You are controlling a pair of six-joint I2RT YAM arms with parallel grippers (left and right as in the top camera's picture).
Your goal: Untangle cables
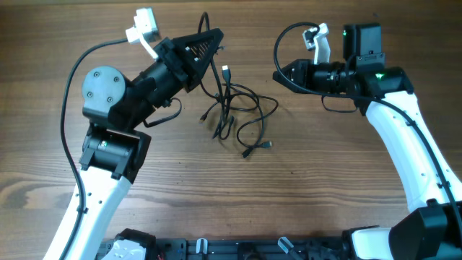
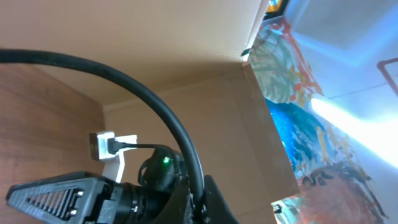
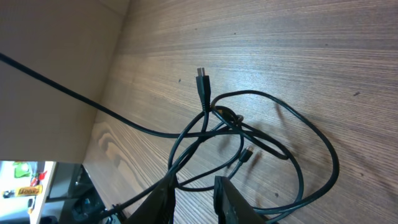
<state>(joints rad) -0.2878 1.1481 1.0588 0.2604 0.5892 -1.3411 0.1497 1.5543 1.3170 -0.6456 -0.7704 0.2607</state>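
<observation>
Overhead: cables (image 1: 238, 112) in a loose knotted heap on the bench (image 1: 325, 180), just right of frame centre, between the two arms. Silver-tipped plug (image 1: 225, 70) at the top of the heap. One thin strand leading from the heap up past the left gripper (image 1: 216, 33) to the top edge. Left gripper at upper centre-left, closed to a point; pinching that strand or only beside it, cannot tell. Right gripper (image 1: 276, 74) right of centre, upper part of the frame, pointing left, apart from the heap.

Left wrist: thick black wire (image 2: 155, 99) arching from the left edge down to bottom centre. Below it, a white bracket (image 2: 109, 146) with a plug in it and a small green light (image 2: 165, 162). Ribbed black wedge (image 2: 56, 196) at lower left. Tan wall (image 2: 155, 37) behind, bright painted panel (image 2: 298, 93) at right.

Right wrist: same heap of cables (image 3: 227, 115) at frame centre on the wood, loops spreading to the lower right, plug (image 3: 201, 74) pointing to the top. One straight strand stretching away to the left edge, in front of the tan wall (image 3: 50, 37). Right gripper (image 3: 194, 185) at bottom centre, jaws a narrow gap apart, bare wood between them, strands passing close by the left finger.
</observation>
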